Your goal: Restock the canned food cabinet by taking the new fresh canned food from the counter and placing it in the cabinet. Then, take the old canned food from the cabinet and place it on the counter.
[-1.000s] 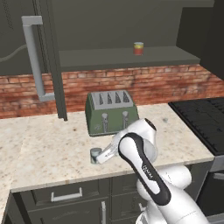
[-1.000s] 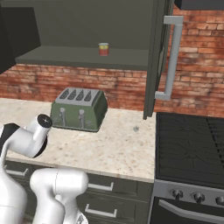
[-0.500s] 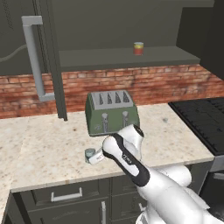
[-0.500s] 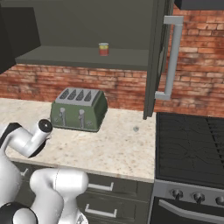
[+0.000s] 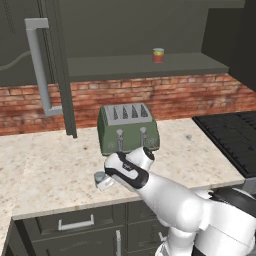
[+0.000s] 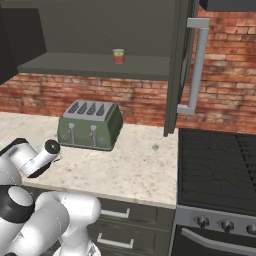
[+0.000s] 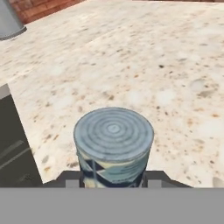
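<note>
**Old can at the counter's front edge, arm lower than a second ago**

Red-and-yellow new can sits upright on the cabinet shelf, upper centre of the left base view, upper left-centre of the right base view. First half of the task looks done.

Old blue-grey can is down at the counter. In the hand view it fills the lower centre, grey lid up, pale label showing, dark finger tips on either side of its base. The pincer looks to be pinching the can; whether the can's bottom is resting on the stone cannot be told, since the base is cut off.

Change: over the last second the wrist swung from right of the toaster toward the lower left of the left base view and dropped. The can, which was in front of the toaster's left corner, now sits nearer the counter's front edge, lower centre-left. In the right base view the arm's end stays at the left edge, a bit lower. Shelf can, toaster and open cabinet door have not moved.

Meaning: second half is nearly finished. The likely remaining step is letting go and lifting clear. Risk: can stands close to the front edge, so a nudge on retreat could tip it off.
</note>
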Tool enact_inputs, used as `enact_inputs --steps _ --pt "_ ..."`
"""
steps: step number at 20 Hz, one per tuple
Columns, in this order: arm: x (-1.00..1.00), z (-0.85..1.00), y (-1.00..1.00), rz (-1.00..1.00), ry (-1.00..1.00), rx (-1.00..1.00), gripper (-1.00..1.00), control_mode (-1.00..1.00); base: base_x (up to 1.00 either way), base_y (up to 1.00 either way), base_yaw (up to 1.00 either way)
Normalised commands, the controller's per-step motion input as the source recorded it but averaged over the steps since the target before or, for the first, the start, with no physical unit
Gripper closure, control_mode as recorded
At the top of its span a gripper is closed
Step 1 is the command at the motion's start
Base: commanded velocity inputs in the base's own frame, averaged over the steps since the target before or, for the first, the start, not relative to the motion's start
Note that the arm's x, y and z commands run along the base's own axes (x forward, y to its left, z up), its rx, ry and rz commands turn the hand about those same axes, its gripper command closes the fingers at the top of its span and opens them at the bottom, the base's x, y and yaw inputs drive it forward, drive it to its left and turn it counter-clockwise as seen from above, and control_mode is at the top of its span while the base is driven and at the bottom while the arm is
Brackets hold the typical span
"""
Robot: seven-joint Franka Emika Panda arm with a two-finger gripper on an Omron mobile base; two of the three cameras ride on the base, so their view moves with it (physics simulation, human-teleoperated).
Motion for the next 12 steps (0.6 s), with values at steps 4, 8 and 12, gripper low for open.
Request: enact_inputs --steps 4,8,12 --pt "0.02 0.03 0.03 0.0 0.0 0.0 -1.0 -1.0 0.0 0.0 0.0" --pt "0.0 0.25 0.0 0.0 0.0 0.0 -1.0 -1.0 0.0 0.0 0.0" --pt "-0.03 0.65 0.0 0.0 0.0 0.0 -1.0 -1.0 0.0 0.0 0.0"
